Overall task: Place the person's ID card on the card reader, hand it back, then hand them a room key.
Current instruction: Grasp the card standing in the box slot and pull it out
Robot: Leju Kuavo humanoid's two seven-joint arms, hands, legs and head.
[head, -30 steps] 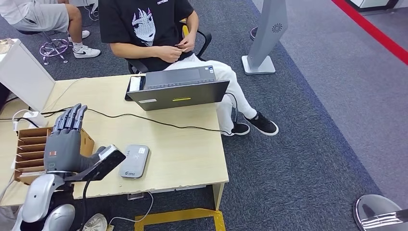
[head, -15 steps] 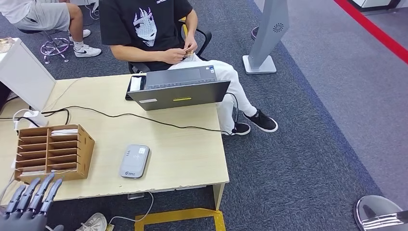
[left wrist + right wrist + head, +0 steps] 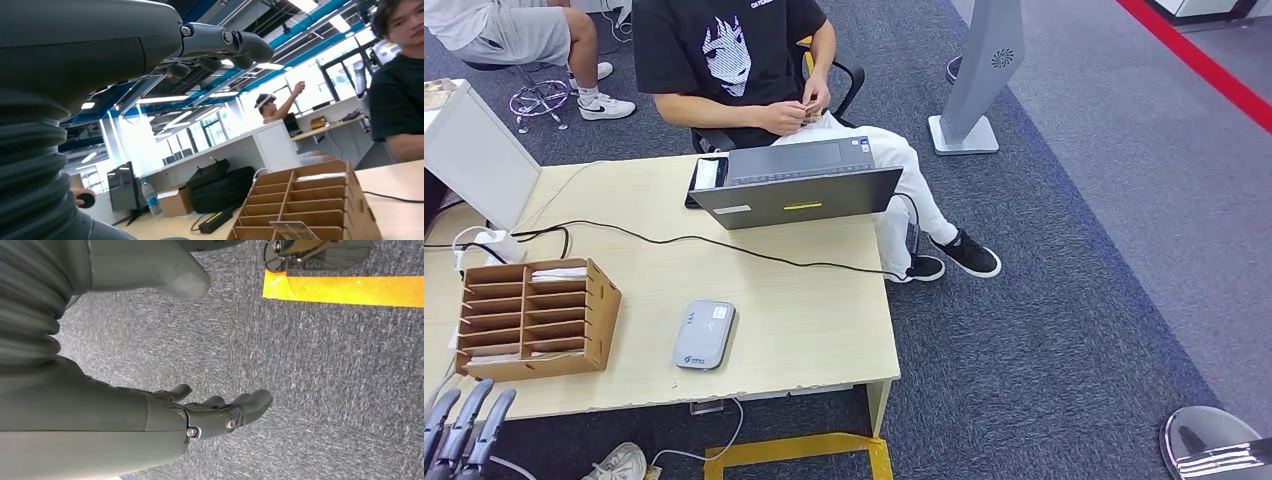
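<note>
The grey card reader (image 3: 703, 335) lies flat near the table's front edge. A seated person in a black T-shirt holds a small card (image 3: 809, 110) in both hands behind the laptop (image 3: 794, 185). My left hand (image 3: 459, 430) is low at the table's front left corner, fingers straight and apart, holding nothing. In the left wrist view its fingers (image 3: 220, 42) reach out above the wooden slotted organizer (image 3: 310, 205), where a card (image 3: 292, 231) sticks out of a slot. My right hand (image 3: 220, 412) hangs over the carpet with nothing in it.
The organizer (image 3: 534, 318) stands on the light wooden table (image 3: 824, 330), left of the reader. A black cable (image 3: 724, 243) runs across the table. A white box (image 3: 474, 150) is at the back left. Another seated person (image 3: 524, 30) is at the far left.
My left hand dropped from above the organizer to below the table's front edge. The person kept both hands together on the small card.
</note>
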